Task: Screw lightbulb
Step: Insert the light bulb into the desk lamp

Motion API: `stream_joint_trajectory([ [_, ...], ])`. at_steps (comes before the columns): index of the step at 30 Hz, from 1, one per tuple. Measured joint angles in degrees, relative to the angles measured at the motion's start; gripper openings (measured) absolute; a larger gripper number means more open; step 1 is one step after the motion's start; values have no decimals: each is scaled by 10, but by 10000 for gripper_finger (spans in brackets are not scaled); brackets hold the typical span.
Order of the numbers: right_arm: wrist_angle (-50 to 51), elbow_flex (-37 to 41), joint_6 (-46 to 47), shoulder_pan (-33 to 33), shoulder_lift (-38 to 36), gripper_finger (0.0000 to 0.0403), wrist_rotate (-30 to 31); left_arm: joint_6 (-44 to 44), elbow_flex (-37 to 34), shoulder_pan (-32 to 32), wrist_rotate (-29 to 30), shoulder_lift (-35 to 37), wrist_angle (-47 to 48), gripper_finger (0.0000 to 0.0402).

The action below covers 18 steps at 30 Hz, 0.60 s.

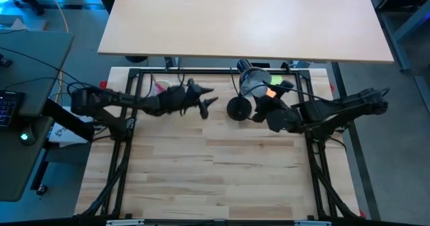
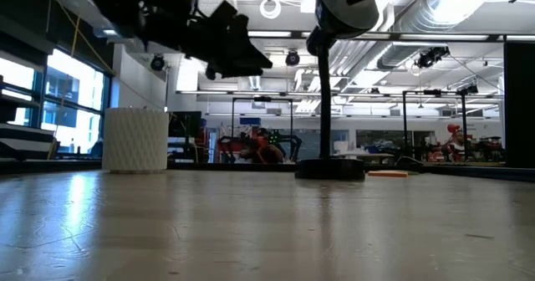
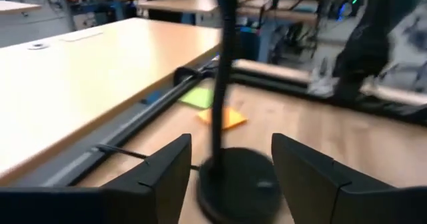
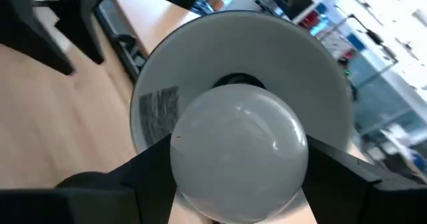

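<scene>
The white frosted lightbulb (image 4: 237, 147) sits between the fingers of my right gripper (image 4: 240, 191), its round end toward the wrist camera, right in front of the open mouth of the black desk lamp's shade (image 4: 200, 64). In the high view my right gripper (image 1: 261, 105) is beside the shade (image 1: 254, 83), and the bulb is hidden there. The lamp's round base (image 1: 237, 108) stands on the table. My left gripper (image 1: 208, 98) is open and empty, above the table just left of the base (image 3: 237, 184), its fingers pointing toward the stem (image 3: 223, 71). My right gripper pinches the bulb's round glass body (image 4: 183, 174) between its two fingers, one on each side. The fingers point toward the shade's opening. The bulb is lifted clear of the table, its far end toward the dark socket (image 4: 233, 81); I cannot tell whether it touches the socket.
A white ribbed cup (image 2: 135, 139) stands at the far left, partly under my left arm in the high view (image 1: 161, 86). Orange (image 3: 223, 117) and green (image 3: 200, 97) sticky notes lie behind the lamp. A black frame rail (image 1: 201, 70) runs along the far edge. The near half of the table holds nothing.
</scene>
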<state>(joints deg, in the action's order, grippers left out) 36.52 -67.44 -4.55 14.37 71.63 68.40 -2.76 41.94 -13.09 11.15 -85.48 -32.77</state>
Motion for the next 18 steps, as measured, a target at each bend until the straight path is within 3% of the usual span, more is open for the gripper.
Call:
stream_joint_trajectory([
  [6,-46,0,-65,-39,21,263,29,43,63,-137,-254,-51,-12,177],
  [12,-53,0,-84,-72,21,263,-17,7,145,-223,-396,-140,-87,175],
  [15,-58,0,-95,-85,21,263,-30,4,198,-230,-461,-196,-117,175],
  [18,-70,0,-101,-93,21,263,-34,18,242,-226,-489,-241,-154,175],
])
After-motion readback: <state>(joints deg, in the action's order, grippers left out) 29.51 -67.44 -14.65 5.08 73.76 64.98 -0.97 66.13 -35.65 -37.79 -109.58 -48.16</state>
